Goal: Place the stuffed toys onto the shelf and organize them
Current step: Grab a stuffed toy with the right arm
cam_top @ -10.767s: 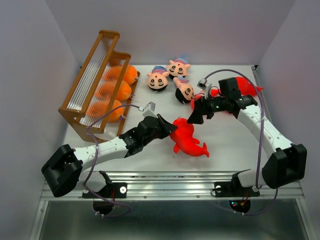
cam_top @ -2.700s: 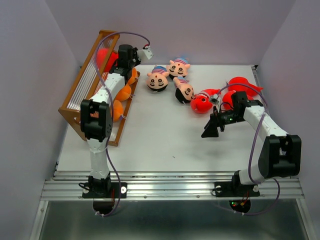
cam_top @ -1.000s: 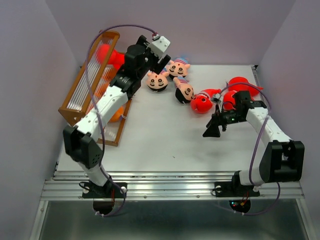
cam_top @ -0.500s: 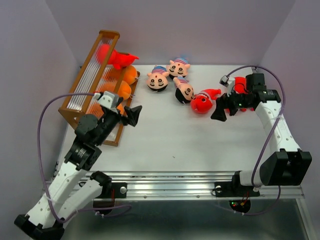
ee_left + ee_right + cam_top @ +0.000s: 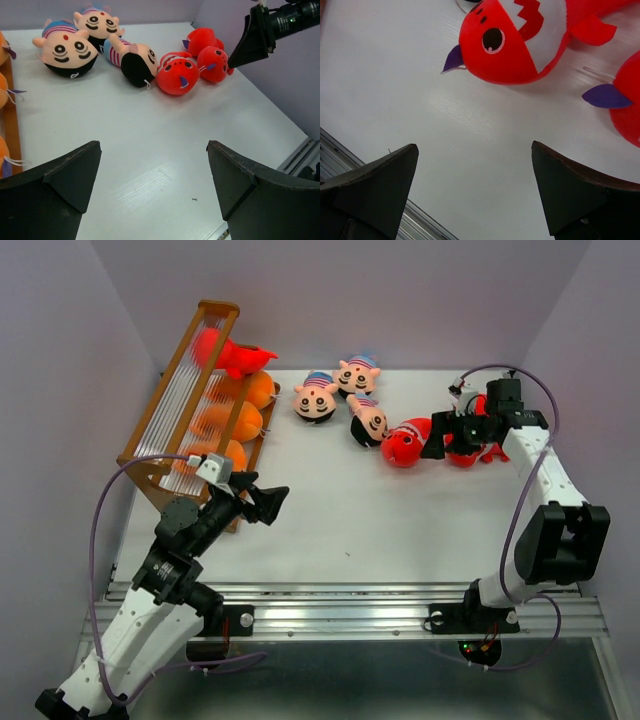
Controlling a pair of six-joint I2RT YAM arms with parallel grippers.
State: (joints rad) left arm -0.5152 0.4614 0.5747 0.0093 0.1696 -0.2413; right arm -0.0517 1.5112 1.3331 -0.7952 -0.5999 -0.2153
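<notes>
Squeezing the red toy (image 5: 515,42) should be easy, I think. It looks soft, light and squashy, so it will not break. But it is round, so it could roll or slip out of a weak pinch. The best place to grab looks like its fat middle, not the thin tail.

It lies on the white table (image 5: 400,520), on the right side, just past the right gripper (image 5: 475,146). A second red toy (image 5: 625,110) lies just beside it, further right. Three doll heads (image 5: 315,400) lie in the far middle.

The shelf (image 5: 215,308) stands at the far left. One more red toy (image 5: 228,355) sits on its top step, and orange toys (image 5: 240,420) sit in a row lower down.

The right gripper's jaws are spread wide. They hold nothing, and I cannot see them touching anything. The left gripper (image 5: 152,145) is at the near left, over bare table. Its jaws are spread wide too, with nothing between them.
</notes>
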